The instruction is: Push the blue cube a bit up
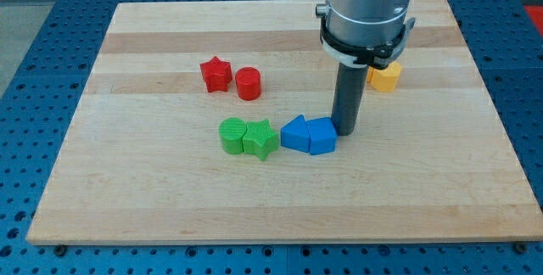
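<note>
My tip ends a plain rod with no fingers to open or close. The blue cube lies touching it on the view's left, below board centre. A blue triangular block abuts the cube's far side.

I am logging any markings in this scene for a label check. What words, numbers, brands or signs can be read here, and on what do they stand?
None: no readable text, number, brand or sign shows on the wooden board, the coloured blocks, the arm or the dark rod ending in my tip.
</note>
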Motion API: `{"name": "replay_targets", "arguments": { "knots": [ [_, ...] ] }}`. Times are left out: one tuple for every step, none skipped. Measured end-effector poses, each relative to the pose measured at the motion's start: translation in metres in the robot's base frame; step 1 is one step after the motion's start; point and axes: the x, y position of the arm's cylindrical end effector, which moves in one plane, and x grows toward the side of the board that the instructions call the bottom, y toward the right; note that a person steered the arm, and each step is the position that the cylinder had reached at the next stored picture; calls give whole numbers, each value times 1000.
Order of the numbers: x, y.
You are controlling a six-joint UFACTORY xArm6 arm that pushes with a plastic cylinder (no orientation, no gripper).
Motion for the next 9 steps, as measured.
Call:
{"name": "replay_targets", "arguments": {
  "knots": [
    [8, 0],
    [17, 5],
    [45, 10],
    [68, -2],
    [65, -31],
    [62, -40],
    [59, -27],
    [48, -27],
    [42, -27]
  ]
}}
